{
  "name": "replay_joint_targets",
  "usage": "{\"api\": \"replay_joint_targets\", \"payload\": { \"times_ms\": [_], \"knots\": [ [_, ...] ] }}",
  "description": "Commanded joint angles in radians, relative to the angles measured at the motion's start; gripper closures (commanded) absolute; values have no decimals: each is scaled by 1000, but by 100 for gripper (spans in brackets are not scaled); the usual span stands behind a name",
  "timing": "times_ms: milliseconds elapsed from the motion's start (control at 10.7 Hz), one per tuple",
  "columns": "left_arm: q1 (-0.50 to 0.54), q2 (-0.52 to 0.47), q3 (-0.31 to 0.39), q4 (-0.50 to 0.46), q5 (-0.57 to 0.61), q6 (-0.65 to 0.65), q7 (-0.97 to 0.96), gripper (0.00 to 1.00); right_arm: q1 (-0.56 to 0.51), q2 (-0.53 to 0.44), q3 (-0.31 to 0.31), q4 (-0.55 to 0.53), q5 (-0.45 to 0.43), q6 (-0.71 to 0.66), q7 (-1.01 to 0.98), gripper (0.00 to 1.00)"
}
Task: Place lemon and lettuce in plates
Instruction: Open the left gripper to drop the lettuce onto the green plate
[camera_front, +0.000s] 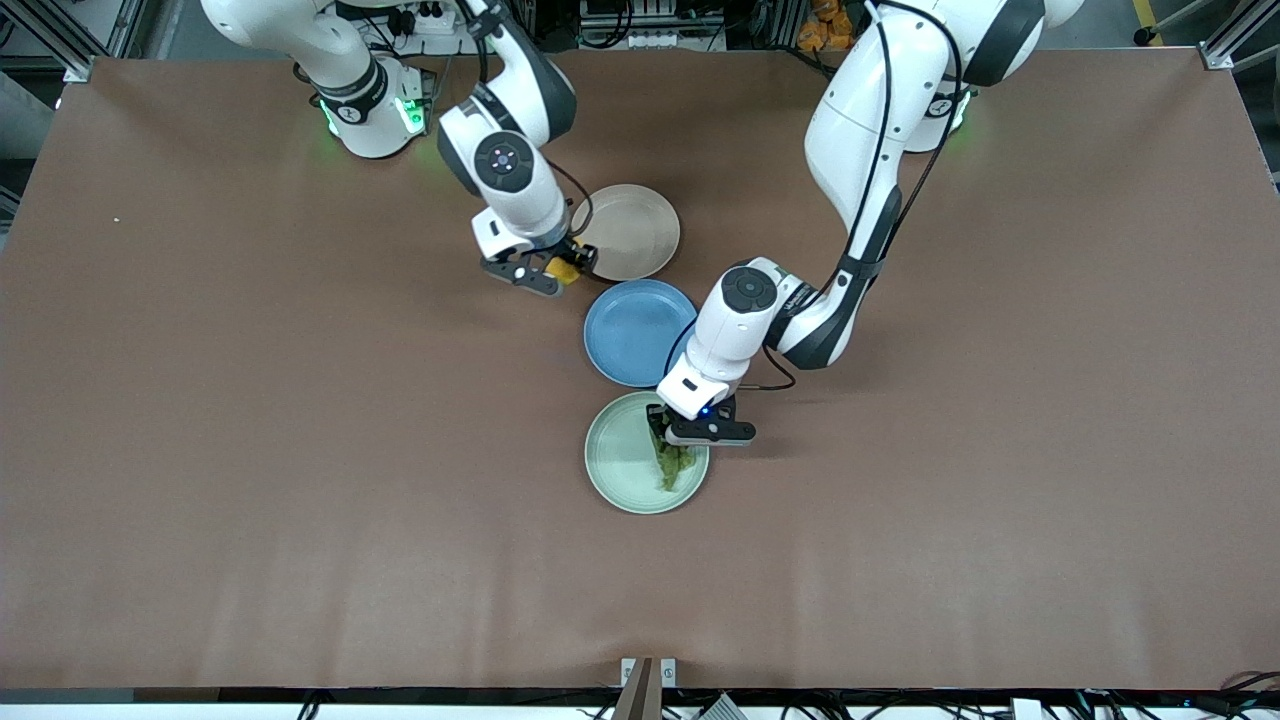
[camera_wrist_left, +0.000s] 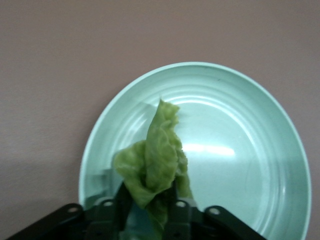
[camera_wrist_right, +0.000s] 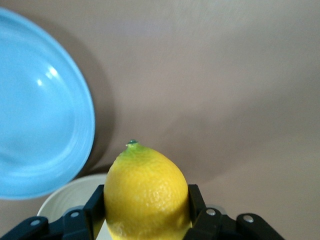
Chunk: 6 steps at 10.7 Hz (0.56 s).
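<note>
The lettuce (camera_front: 672, 462) (camera_wrist_left: 157, 160) lies crumpled in the pale mint plate (camera_front: 620, 470) (camera_wrist_left: 240, 150), on the side toward the left arm's end. Its upper end stands between the fingers (camera_wrist_left: 180, 202) of my left gripper (camera_front: 665, 435) (camera_wrist_left: 150, 202). Those fingers are parted, and a strip of plate shows beside the leaf. My right gripper (camera_front: 565, 270) (camera_wrist_right: 145, 205) is shut on the yellow lemon (camera_front: 563, 272) (camera_wrist_right: 145, 195). It hangs over the rim of the beige plate (camera_front: 635, 230) (camera_wrist_right: 65, 200), on the side toward the right arm's end.
A bright blue plate (camera_front: 635, 330) (camera_wrist_right: 35, 115) sits between the beige and mint plates, touching or nearly touching both. Brown table surface spreads wide toward both ends and toward the front camera.
</note>
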Motion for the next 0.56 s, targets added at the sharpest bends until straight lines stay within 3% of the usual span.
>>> {"api": "replay_joint_targets", "payload": {
  "times_ms": [0,374,468],
  "knots": [
    [0,-104,15,-12,6,-188,-17,0,80,23,-8,22,95,22,25,87],
    [21,-239,15,-5,6,-363,-12,0,157,95,-10,54,99,76,84,77],
    [35,-279,15,-5,7,-404,-8,0,166,101,-10,55,99,79,85,62]
  ]
}}
